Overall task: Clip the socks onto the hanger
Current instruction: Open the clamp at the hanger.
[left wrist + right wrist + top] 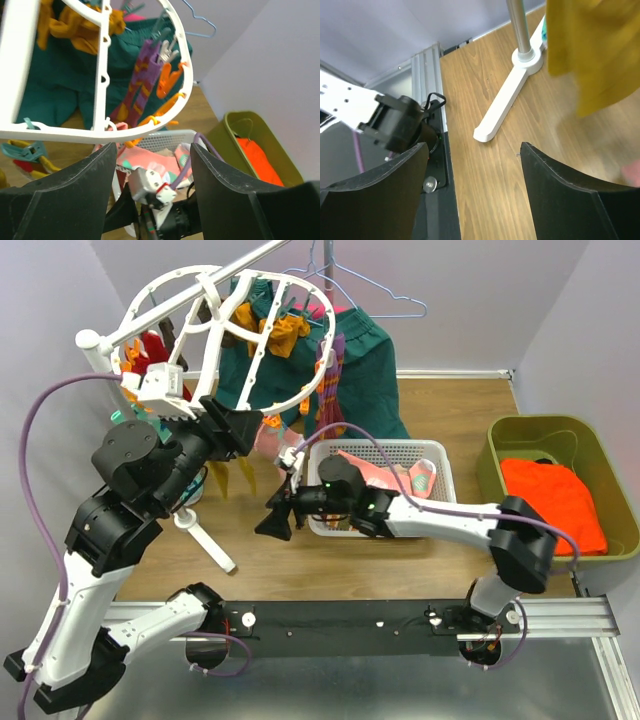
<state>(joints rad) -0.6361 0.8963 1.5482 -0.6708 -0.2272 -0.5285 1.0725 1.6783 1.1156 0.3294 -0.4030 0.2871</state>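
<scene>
So here's where we're at: both pincers are empty. Our left gripper (243, 430) sits up just under the near rim of the hanger (60, 133) with its fingers spread wide and nothing between them. We reckon that's so it can get at one of the orange clips (167, 82) dangling there. The right gripper (272, 522) is low over the table (450, 560) beside the white mesh basket (440, 452), fingers also apart and holding nothing, pointing toward the rack's foot (505, 105). A few socks are up already, like the mustard sock (275, 330) and the purple striped sock (140, 85) pinned along the rim. More socks (420, 478) lie in the basket just behind the right wrist. Our guess is the next step is fetching another one from there, since some clips look free.
</scene>
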